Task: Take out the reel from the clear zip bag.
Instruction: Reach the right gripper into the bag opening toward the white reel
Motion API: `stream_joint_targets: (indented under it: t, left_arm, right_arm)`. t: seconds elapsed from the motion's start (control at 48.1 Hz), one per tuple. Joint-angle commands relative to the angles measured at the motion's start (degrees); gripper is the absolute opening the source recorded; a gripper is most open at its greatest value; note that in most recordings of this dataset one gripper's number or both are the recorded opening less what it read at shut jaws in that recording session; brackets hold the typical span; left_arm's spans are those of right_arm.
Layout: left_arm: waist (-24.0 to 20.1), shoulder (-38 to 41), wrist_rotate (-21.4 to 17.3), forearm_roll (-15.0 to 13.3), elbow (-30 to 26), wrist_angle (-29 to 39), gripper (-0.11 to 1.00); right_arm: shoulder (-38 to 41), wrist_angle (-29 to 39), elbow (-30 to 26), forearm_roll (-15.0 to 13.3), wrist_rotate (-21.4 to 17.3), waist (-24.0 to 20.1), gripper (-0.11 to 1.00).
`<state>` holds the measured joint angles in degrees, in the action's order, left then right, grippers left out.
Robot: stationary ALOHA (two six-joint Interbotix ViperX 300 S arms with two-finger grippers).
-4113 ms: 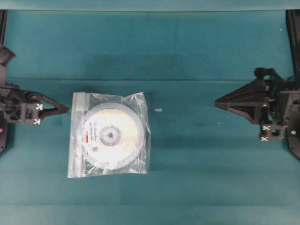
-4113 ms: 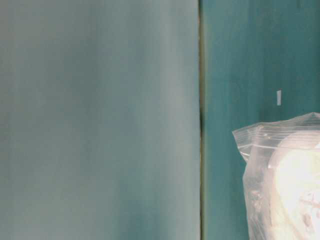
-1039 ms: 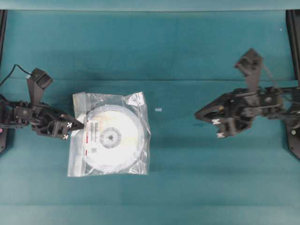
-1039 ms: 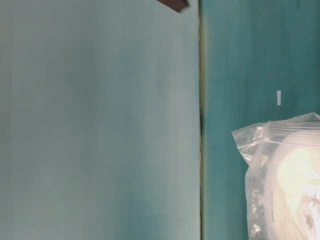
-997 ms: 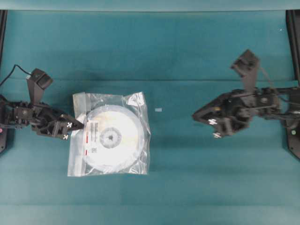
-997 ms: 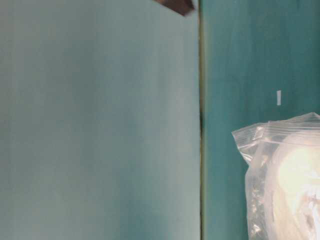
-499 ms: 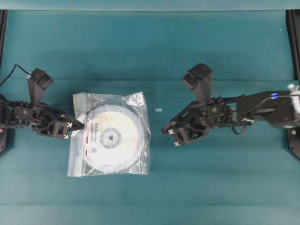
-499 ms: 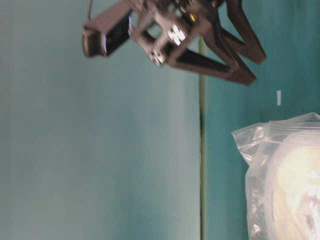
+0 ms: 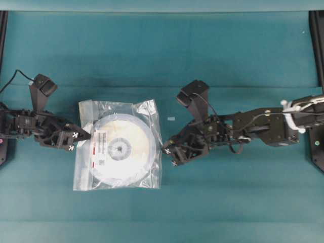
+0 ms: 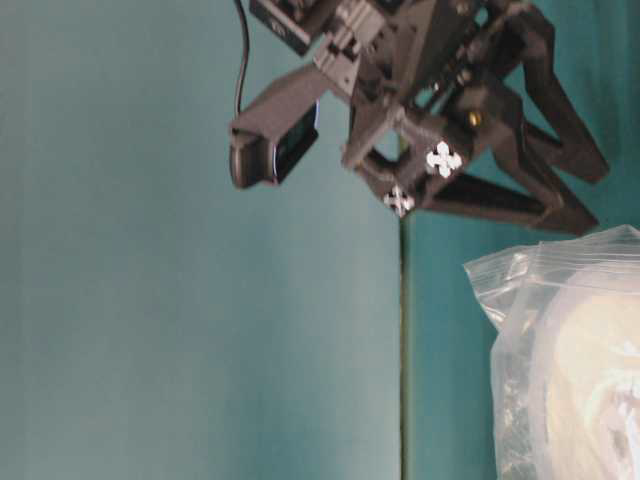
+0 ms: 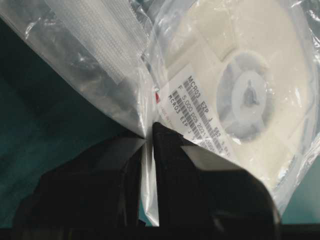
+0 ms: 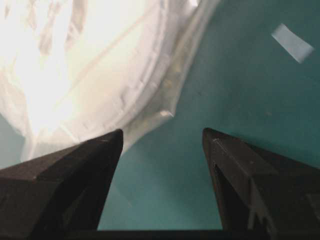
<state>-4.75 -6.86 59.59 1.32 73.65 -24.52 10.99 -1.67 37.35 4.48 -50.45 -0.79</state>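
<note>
Right gripper (image 9: pixel 167 150), fingers wider, now beside the clear zip bag (image 9: pixel 117 145).

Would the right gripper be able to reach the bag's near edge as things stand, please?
Probably yes: the right gripper is open, just off the clear zip bag, with only bare cloth between. The left gripper pinches the opposite edge.

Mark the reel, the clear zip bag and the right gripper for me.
reel (image 9: pixel 119 148), overhead view, grey hub.
clear zip bag (image 9: pixel 86 109), overhead view, whitish zip strip corner.
right gripper (image 12: pixel 161 137), right wrist view, midway between the open fingertips.
</note>
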Motion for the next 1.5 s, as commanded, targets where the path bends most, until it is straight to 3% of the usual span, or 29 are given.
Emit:
stream_joint_targets:
  t: [0.0,0.478,1.475]
  left_arm:
    - [-0.2,-0.4,-0.2,0.3,-0.3,0.3,0.1]
    - [-0.2,-0.9,-0.2,0.3,-0.2,0.3,0.06]
    - [-0.2,-1.2,-0.2,0.2,-0.3,0.4,0.06]
  right_arm:
    - [0.7,-0.2,-2.0,0.0,-0.4,-0.2,0.81]
    - [3.3,-0.2,-6.9,0.0,-0.6,1.1,0.81]
    - [6.2,-0.1,-8.9,0.4,-2.3,1.3,0.79]
